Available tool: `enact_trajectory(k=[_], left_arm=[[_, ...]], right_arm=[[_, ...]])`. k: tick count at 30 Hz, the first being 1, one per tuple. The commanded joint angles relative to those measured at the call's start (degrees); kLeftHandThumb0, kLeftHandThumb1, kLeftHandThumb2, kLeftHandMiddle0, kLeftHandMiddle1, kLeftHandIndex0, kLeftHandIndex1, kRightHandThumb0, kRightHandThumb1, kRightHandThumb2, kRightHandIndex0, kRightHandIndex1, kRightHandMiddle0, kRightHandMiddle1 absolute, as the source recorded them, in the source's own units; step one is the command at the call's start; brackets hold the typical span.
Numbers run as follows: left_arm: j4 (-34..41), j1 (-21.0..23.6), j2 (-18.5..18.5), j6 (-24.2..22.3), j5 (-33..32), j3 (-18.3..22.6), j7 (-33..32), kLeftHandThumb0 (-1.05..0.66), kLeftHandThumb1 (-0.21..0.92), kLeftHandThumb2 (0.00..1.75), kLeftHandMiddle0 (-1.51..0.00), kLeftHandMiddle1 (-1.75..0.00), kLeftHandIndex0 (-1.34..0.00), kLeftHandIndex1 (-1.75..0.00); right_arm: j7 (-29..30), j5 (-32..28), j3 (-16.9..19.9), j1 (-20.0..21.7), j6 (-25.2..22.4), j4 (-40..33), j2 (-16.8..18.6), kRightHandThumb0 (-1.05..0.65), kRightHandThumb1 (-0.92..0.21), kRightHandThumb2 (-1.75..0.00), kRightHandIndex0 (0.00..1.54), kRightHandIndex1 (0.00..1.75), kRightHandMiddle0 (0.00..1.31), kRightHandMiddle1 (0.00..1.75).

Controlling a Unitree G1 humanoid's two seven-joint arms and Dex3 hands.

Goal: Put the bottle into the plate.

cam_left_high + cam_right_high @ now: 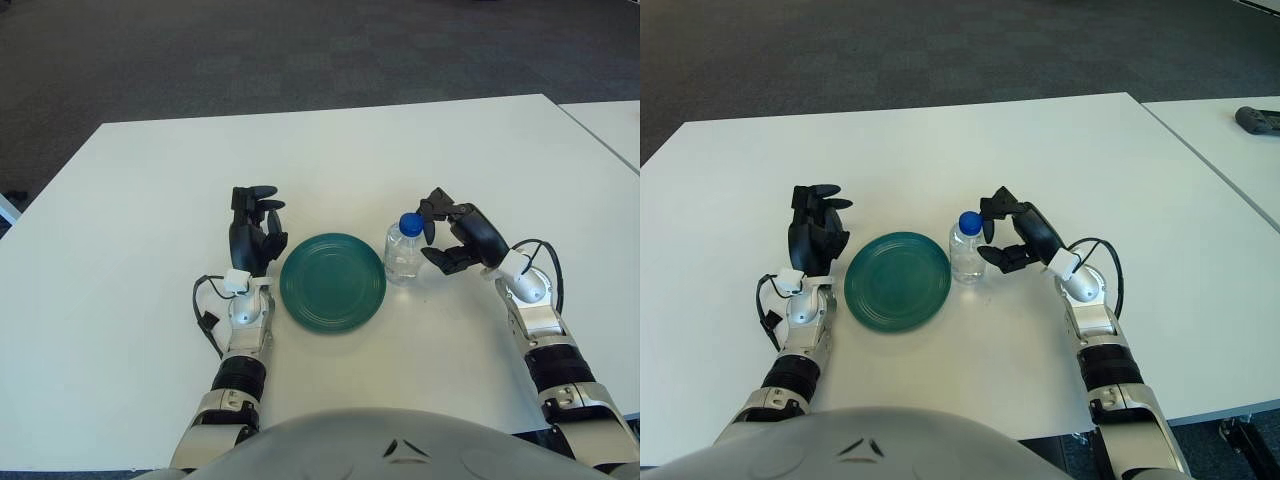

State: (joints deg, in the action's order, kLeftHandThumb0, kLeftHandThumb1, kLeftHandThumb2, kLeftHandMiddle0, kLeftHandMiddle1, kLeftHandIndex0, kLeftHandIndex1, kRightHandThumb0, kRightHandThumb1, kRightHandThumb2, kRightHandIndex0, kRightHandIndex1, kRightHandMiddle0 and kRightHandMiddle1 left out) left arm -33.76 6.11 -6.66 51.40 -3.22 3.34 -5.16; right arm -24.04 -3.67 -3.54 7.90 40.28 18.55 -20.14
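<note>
A small clear bottle (404, 251) with a blue cap stands upright on a white table (120, 300), near the middle of the tabletop and a little toward its near edge. It stands just beside the right rim of a round dark green plate (332, 281), outside the plate, though whether the two touch cannot be told.

The robot's right hand (455, 236) is immediately to the bottle's right, its black fingers (430, 208) slightly open and curving toward the bottle. One fingertip is close to the blue cap and another close to the bottle's lower body, but the hand has not closed around it and holds nothing.

The left hand (254, 228) shows just left of the plate, fingers upright and loosely open, holding nothing.

The table is plain white, its far edge running in front of dark grey carpet. A second white table (1240, 130) stands at the right, carrying a small dark object (1258, 119).
</note>
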Motion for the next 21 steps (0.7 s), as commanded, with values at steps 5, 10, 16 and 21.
enact_trajectory(k=[5,10,16,21], left_arm=[[-3.05,-2.79,-3.16,0.54,-2.59,-0.10,1.78,-0.94,0.92,0.68,-0.15,-1.69,-0.21,-1.48],[-3.06,-2.82,-3.01,0.25,-1.92,0.03,1.53,-0.94,0.92,0.68,-0.14,-1.66,-0.21,-1.48],[-3.03,-2.84,-2.89,0.27,-1.41,0.06,1.23,-0.93,0.92,0.68,-0.15,-1.66,-0.20,-1.49],[-2.95,-2.93,-2.71,0.43,-1.00,0.10,1.01,-0.95,0.92,0.69,-0.14,-1.71,-0.20,-1.50]], right_arm=[[1.26,1.98,0.93,1.87,3.91,3.33,0.95,-0.80,-0.90,-0.32,0.24,0.92,0.12,1.18],[1.35,4.79,0.18,2.97,6.59,5.49,0.23,-0.96,-0.92,-0.33,0.23,0.54,0.02,0.95],[-0.07,5.63,-0.76,3.82,6.44,5.95,-0.49,-1.03,-0.92,-0.35,0.23,0.35,0.00,0.80],[-1.01,5.78,-1.19,4.38,5.86,6.20,-0.90,-1.05,-0.92,-0.37,0.23,0.25,0.00,0.69]])
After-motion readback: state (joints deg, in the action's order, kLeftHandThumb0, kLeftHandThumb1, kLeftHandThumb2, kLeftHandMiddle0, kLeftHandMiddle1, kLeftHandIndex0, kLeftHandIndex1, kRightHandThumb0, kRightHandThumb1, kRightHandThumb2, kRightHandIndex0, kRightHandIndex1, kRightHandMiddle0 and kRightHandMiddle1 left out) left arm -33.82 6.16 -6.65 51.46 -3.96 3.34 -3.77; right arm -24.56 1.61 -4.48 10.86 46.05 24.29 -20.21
